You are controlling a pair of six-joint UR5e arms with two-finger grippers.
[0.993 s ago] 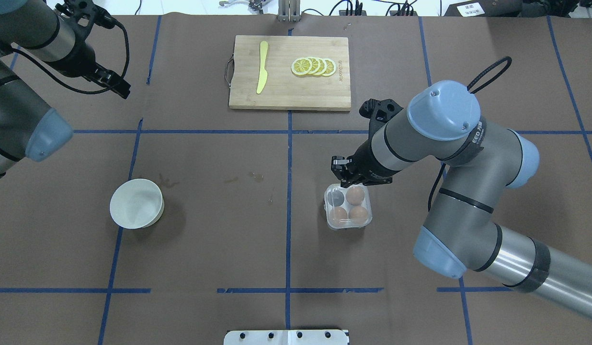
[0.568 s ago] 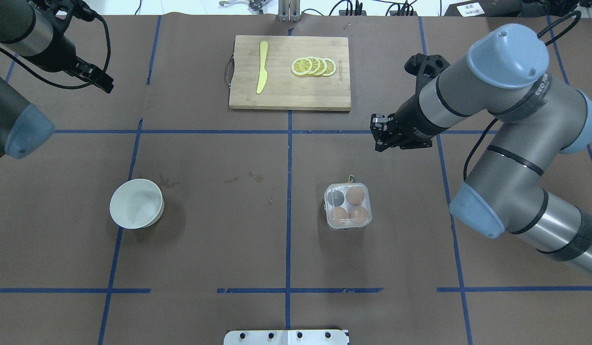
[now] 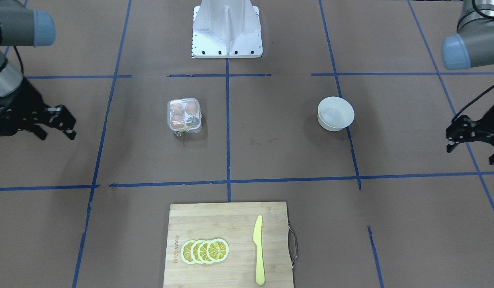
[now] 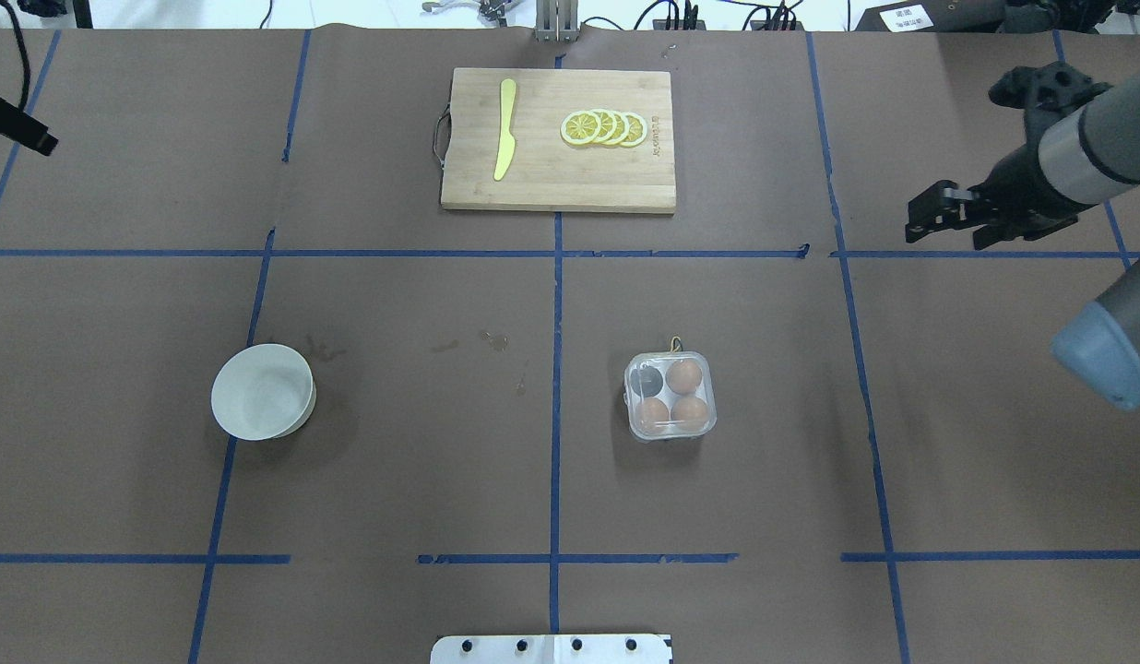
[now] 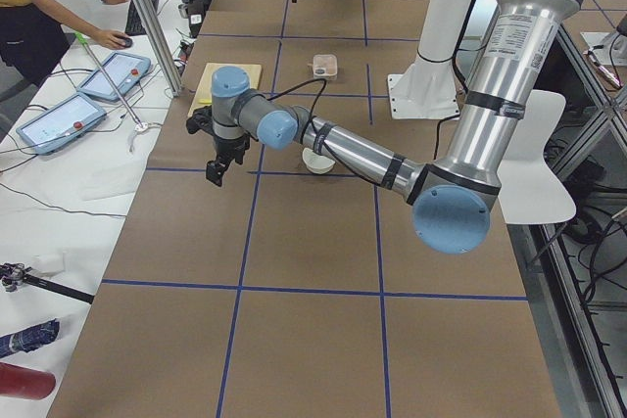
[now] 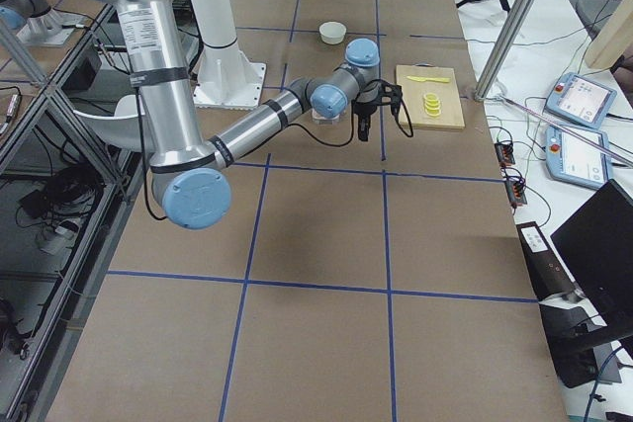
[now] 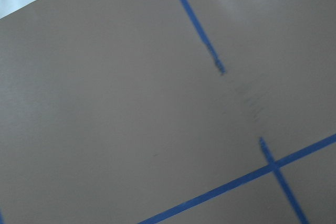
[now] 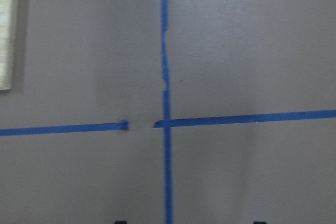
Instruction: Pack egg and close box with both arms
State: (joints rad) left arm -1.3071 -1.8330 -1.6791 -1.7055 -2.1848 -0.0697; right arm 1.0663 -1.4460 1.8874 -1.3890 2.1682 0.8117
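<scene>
The clear plastic box [image 4: 670, 397] stands right of the table's middle with its lid down; it also shows in the front-facing view [image 3: 184, 114]. Three brown eggs [image 4: 684, 375] lie in its cells, and I cannot tell them apart. The fourth cell looks dark. My right gripper [image 4: 948, 235] is open and empty, far right of the box, above the tape line; it also shows in the front-facing view [image 3: 57, 135]. My left gripper [image 3: 471, 155] is open and empty, far to the left past the bowl. Only a bit of it [image 4: 21, 131] shows overhead.
A white bowl [image 4: 262, 391] stands on the left half. A wooden cutting board [image 4: 559, 175] at the far middle holds a yellow knife [image 4: 504, 129] and lemon slices [image 4: 604, 127]. The robot's white base plate [image 4: 552, 649] is at the near edge.
My right gripper has drawn back from the box's far edge to the far right of the table. My left arm has pulled further left, almost out of the overhead view. The box has not moved.
</scene>
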